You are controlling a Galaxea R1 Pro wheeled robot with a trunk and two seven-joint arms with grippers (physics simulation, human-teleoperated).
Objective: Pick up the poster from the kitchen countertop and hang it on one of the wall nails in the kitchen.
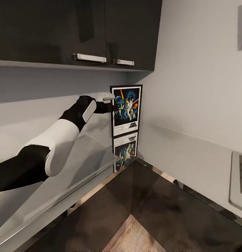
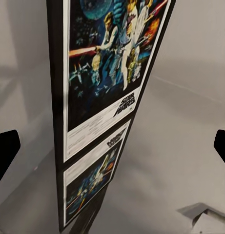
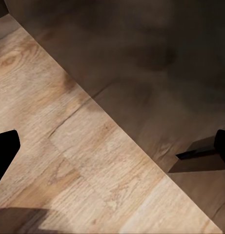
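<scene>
The glossy grey countertop (image 1: pixel 191 161) wraps the corner under dark wall cupboards (image 1: pixel 78 31), with a hob (image 1: pixel 240 178) at its far right. Standing upright in the corner on the countertop is the poster (image 1: pixel 126 109), mirrored in the shiny surface below. The left gripper (image 1: pixel 109 97) reaches to the poster's upper left edge, jaws spread wide, holding nothing. The right gripper (image 3: pixel 112 146) hangs over wooden floor (image 3: pixel 68 146), fingers apart and empty.

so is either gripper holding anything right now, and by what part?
Nothing held. The left gripper is open beside the poster, fingers spread with the frame's edge ahead of them, not clamped. The right gripper is open over the wooden floor.
</scene>
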